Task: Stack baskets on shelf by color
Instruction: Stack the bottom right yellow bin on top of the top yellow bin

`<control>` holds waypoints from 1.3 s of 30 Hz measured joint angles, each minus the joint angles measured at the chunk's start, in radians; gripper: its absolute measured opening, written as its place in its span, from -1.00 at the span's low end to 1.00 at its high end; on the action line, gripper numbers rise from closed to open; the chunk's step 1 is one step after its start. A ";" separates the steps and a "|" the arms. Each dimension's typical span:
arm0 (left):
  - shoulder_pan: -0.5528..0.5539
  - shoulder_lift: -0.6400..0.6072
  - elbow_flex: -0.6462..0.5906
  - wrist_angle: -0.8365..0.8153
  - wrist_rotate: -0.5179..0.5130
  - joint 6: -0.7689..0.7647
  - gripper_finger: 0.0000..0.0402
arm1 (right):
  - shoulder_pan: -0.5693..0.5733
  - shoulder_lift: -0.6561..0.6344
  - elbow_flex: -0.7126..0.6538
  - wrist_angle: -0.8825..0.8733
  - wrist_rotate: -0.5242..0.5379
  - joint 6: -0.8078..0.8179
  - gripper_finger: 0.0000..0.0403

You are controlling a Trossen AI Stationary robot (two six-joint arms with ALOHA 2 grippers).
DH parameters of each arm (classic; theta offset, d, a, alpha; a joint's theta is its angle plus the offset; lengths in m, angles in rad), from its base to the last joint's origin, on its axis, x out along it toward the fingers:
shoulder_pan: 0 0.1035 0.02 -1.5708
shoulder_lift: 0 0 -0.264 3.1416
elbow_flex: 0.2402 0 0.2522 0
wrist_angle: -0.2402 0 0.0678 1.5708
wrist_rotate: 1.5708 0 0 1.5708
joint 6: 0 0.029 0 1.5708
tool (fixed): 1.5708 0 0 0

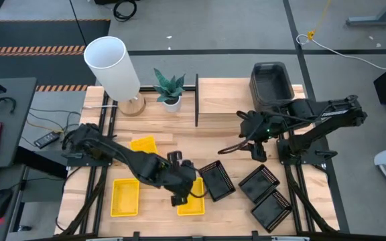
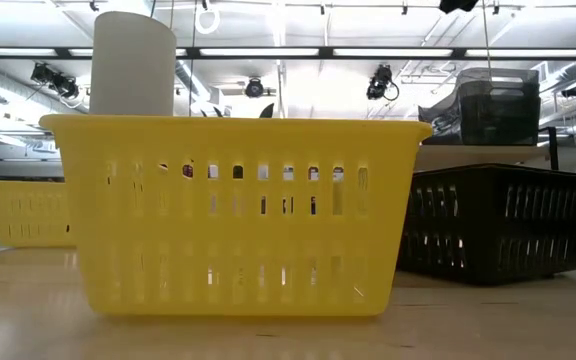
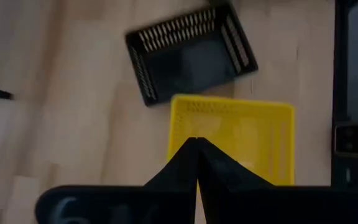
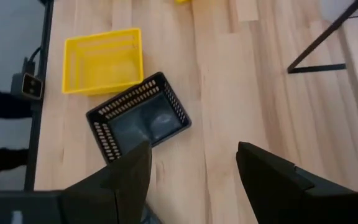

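While the left gripper (image 1: 179, 198) is hovering with its fingers pressed together and holding nothing above the far side of a yellow basket (image 1: 191, 204) at 6 o'clock on the table (image 1: 233, 214), two more yellow baskets are lying at 8 o'clock (image 1: 125, 197) and 9 o'clock (image 1: 144, 144), with a black mesh basket (image 1: 217, 180) just beside the first at its 2 o'clock. Further right, the right gripper (image 1: 252, 148) is waiting with fingers spread wide and empty near the shelf (image 1: 223, 100), where stacked dark grey baskets (image 1: 270, 83) are sitting at 1 o'clock, and two more mesh baskets (image 1: 265, 195) are resting at 4 o'clock.
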State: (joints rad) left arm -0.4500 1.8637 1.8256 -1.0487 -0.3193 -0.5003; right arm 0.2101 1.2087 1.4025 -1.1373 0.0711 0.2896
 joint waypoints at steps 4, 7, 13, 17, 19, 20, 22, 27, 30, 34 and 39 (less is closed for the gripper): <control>0.022 0.068 0.000 0.002 0.106 0.046 -0.93 | 0.039 0.000 0.000 0.034 0.059 0.030 0.19; 0.050 0.120 0.000 -0.001 0.231 0.100 -0.94 | 0.071 0.001 0.000 0.065 0.095 0.045 0.19; 0.115 0.174 0.000 -0.027 0.322 0.190 -0.96 | 0.129 0.001 0.000 0.067 0.157 0.091 0.19; 0.161 0.182 0.000 -0.015 0.324 0.163 -0.83 | 0.167 0.001 0.000 0.067 0.198 0.135 0.19; 0.180 0.182 0.000 0.005 0.341 0.150 -0.72 | 0.186 0.001 0.000 0.067 0.222 0.148 0.19; 0.188 0.182 0.000 0.008 0.358 0.145 -0.67 | 0.194 0.001 0.000 0.067 0.234 0.153 0.19; 0.201 0.182 0.000 0.013 0.389 0.145 -0.54 | 0.208 0.001 0.000 0.067 0.255 0.160 0.19; 0.201 0.215 0.000 0.009 0.421 0.217 -0.30 | 0.240 0.001 0.000 0.066 0.302 0.188 0.19; 0.193 0.237 0.000 0.017 0.421 0.237 -0.23 | 0.257 0.001 0.000 0.066 0.323 0.209 0.19; 0.186 0.272 0.000 0.013 0.384 0.242 -0.23 | 0.274 0.001 0.000 0.066 0.341 0.228 0.19; 0.186 0.313 0.000 0.019 0.382 0.242 -0.28 | 0.280 0.001 0.000 0.067 0.348 0.239 0.19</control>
State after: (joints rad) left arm -0.2638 2.1770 1.8256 -1.0301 0.0626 -0.2587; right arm 0.4904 1.2098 1.4025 -1.0703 0.4187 0.5285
